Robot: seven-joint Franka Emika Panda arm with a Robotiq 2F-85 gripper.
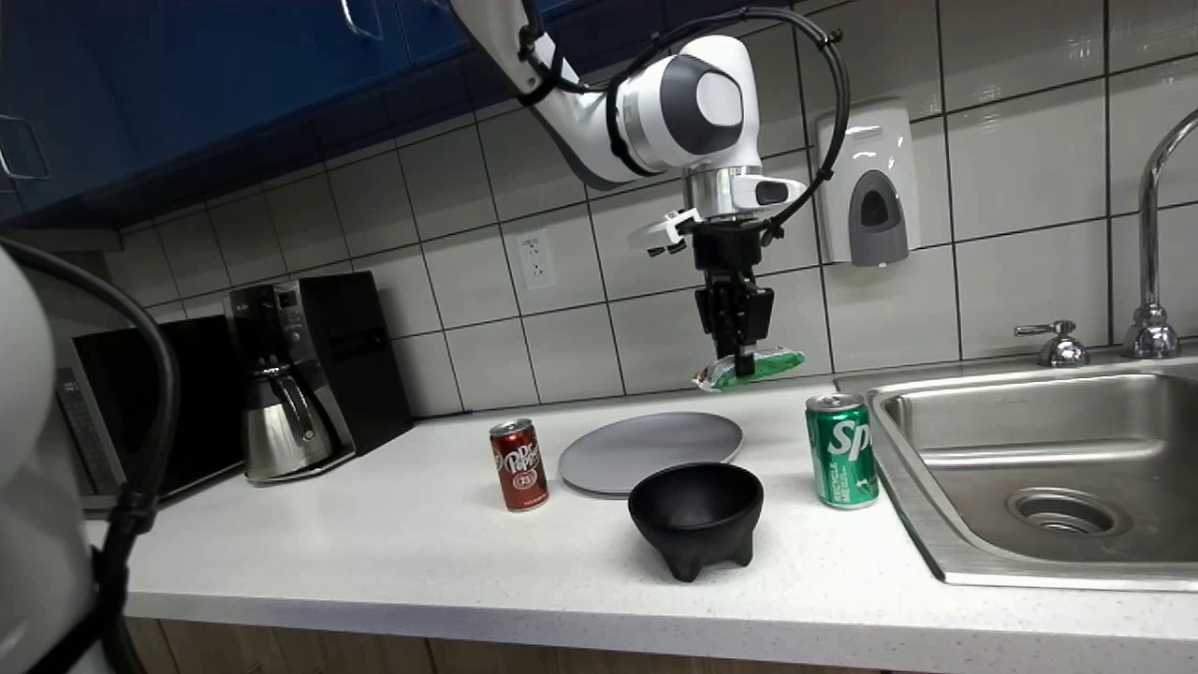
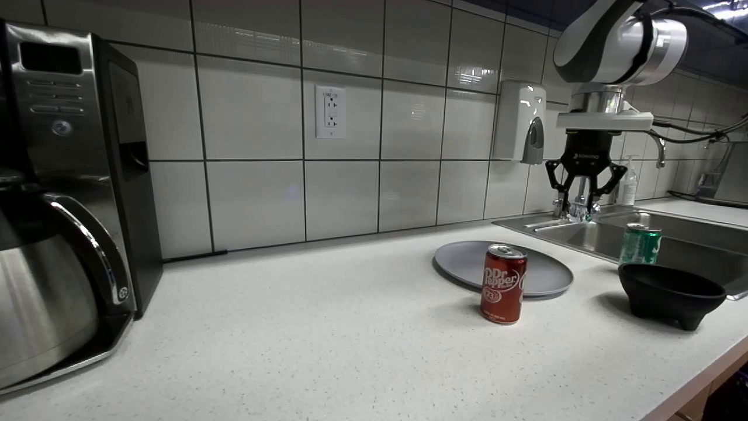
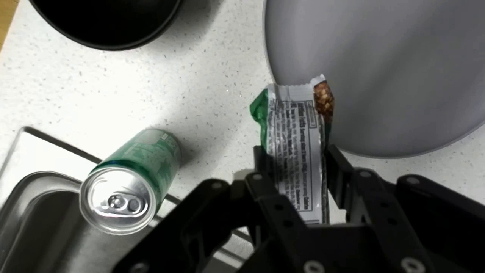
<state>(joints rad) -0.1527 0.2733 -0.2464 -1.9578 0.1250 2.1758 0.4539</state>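
Landmark: grey plate (image 1: 646, 454), round, shallow, lying flat on the bench (image 1: 374, 543); all places below are taken from it. To one side, well apart: coffee maker (image 1: 370, 356), black and steel. To the opposite side, nearer: sink (image 1: 1029, 454), stainless steel, let into the bench.

Snack bar (image 3: 293, 151), one. Wrapper green and white, with a panel of small print facing the wrist view. Carried in the air, above the level of the plate, by its sink-side rim; in the wrist view the free end overlaps that rim.

Jaws, one pair, black. Drawn in until only the snack bar separates them, one on either side, gripping it near its middle; pointing down, higher than the plate.

Dr Pepper can (image 1: 519, 465), one, red. Upright, just beside the plate, on the side away from the sink.

Bowl (image 1: 697, 538), one, black, on stub feet. Near the plate, toward the bench's front edge; a gap between the two shows in the wrist view.

Green can (image 1: 840, 459), one, letters "Sp" legible. Upright, near the plate, sink side.

Faucet (image 1: 1149, 262), chrome. Well apart from the plate, behind, sink side.

Wall dispenser (image 1: 875, 178), white with grey front. On the tiled wall (image 1: 1020, 168), above and behind the plate, sink side.

Outlet (image 1: 536, 258), white. Same wall, above the plate, coffee-maker side.
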